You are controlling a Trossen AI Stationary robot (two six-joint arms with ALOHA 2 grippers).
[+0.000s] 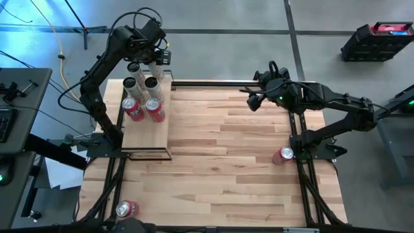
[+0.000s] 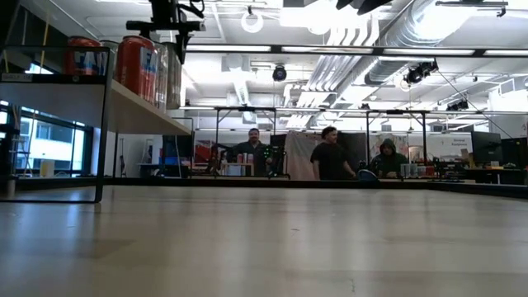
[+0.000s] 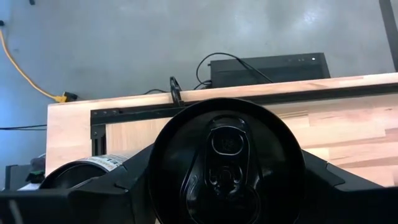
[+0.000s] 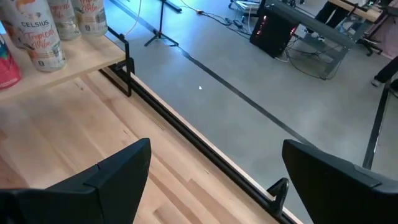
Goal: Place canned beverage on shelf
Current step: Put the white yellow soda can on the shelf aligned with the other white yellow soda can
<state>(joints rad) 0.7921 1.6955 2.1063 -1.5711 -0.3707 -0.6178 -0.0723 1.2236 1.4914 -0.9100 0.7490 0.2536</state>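
Pale-wood table (image 1: 226,149) on a grey concrete floor; three people stand in the room behind. The left fingers (image 3: 311,171) grasp a can (image 3: 227,163) upright over the shelf (image 1: 145,133), beside other cans there. The right fingers (image 4: 118,171) are released above the table's far edge.

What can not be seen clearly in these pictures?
- Left gripper, high view: fingertips hidden by the arm's own wrist above the shelf.
- Held can, left wrist view: only its top shows; label hidden, base cut off.
- Red can near the table's front edge, high view: label too small to read.
- Right gripper: holds nothing.
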